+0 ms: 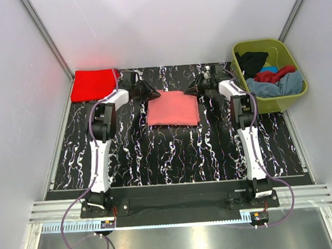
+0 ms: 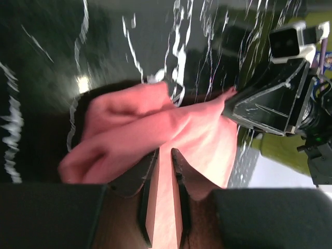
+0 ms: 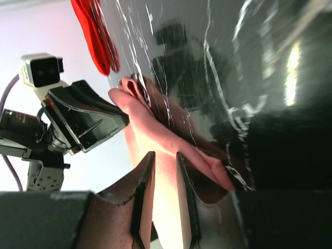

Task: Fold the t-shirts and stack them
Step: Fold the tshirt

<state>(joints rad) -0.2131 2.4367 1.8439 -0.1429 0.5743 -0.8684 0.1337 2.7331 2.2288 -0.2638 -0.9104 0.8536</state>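
At the far left corner of the marbled black worktop, a bright red t-shirt is seen lying folded, right beside the left arm. Just to its right, the left claw is brought low to the far left corner of the salmon pink t-shirt, which is laid as a folded rectangle at the middle of the worktop. In the left wrist view the fingers are drawn narrow, with a strip of the pink cloth pinched between them and the rest bunched in soft folds beyond. At the shirt's far right corner the right claw is set the same way; in its wrist view a fold of the same cloth is gripped between the narrowed fingers. At the far right an olive-green tub is placed, and a black t-shirt, a dark red one and a grey-blue one are heaped unfolded inside it.
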